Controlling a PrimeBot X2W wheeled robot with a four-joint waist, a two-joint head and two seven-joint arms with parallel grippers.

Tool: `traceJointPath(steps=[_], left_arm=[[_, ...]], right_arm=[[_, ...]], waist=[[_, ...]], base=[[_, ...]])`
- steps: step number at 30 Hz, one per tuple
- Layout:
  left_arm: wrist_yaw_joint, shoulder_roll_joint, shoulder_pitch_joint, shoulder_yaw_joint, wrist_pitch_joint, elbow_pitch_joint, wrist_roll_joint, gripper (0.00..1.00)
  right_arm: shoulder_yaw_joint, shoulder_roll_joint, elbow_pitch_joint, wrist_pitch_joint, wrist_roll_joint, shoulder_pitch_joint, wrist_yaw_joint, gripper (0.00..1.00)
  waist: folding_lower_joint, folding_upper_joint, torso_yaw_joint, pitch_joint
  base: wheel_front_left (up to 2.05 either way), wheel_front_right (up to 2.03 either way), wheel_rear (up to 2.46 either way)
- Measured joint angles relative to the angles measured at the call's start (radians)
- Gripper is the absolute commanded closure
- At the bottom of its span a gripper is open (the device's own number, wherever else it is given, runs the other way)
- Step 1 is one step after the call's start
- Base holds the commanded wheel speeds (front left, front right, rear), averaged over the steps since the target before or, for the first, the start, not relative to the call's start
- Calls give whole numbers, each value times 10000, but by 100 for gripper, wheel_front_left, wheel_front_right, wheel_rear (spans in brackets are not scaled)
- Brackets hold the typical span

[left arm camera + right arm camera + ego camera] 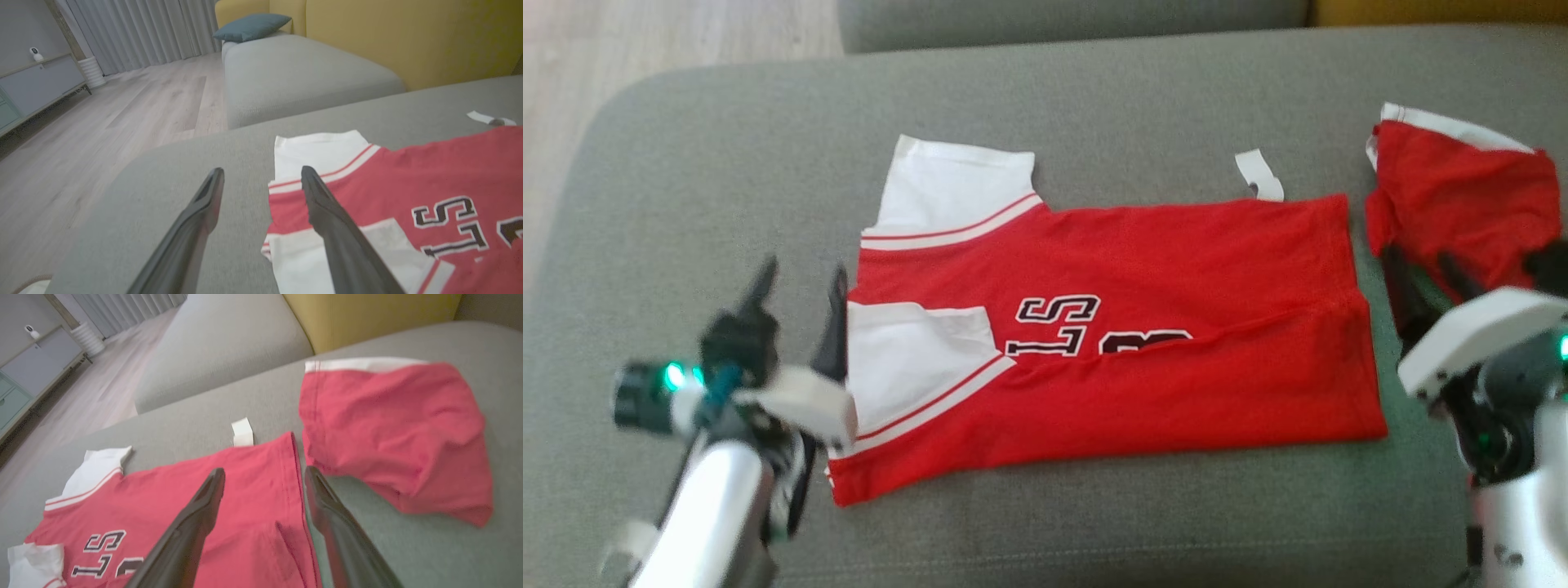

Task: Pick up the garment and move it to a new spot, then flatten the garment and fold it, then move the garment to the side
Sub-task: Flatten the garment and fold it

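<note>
Head view: the red-and-white lettered jersey (1176,261) lies flat mid-seat on the grey fabric sofa cushion (1094,106), near edge folded over, the left gripper (802,278) and right gripper (1419,263) both open and empty at its ends; folding appears under way. Left wrist view: spread fingers (327,212) straddle the sleeve edge, bare cushion running left to its rim. Right wrist view: a crumpled red cloth (392,433) crowds the hem, so the next fold likely needs grips on both ends, and the left offers room.

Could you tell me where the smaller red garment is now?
The smaller red garment lies crumpled at the head view's far right on the grey cushion, right of the folded jersey, with the right gripper close by.
</note>
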Motion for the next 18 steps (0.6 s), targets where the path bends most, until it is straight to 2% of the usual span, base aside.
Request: traceJointPath(steps=[4,7,12,15,18], left_arm=[[-150,96,-982,159,-182,-48,0,0],[-510,282,-1904,148,8,198,0,0],[-1534,569,-3613,-98,782,1411,-25,0],[-2330,619,-4570,-171,1327,2341,-366,0],[-2909,786,-5631,-288,1964,3317,-539,0]], right_arm=[[399,-205,-15,-980,-261,-590,0,0],[585,-228,8,-1501,-318,-1129,0,0],[920,-249,188,-1952,-579,-2255,0,0],[1235,-270,291,-2077,-627,-2879,0,0],[1570,-288,380,-2125,-683,-3430,0,0]], waist=[[0,0,-125,387],[0,0,-244,757],[0,0,-488,1458],[0,0,-676,1897],[0,0,-873,2328]], base=[[0,0,0],[0,0,0],[0,0,0],[0,0,0],[0,0,0]])
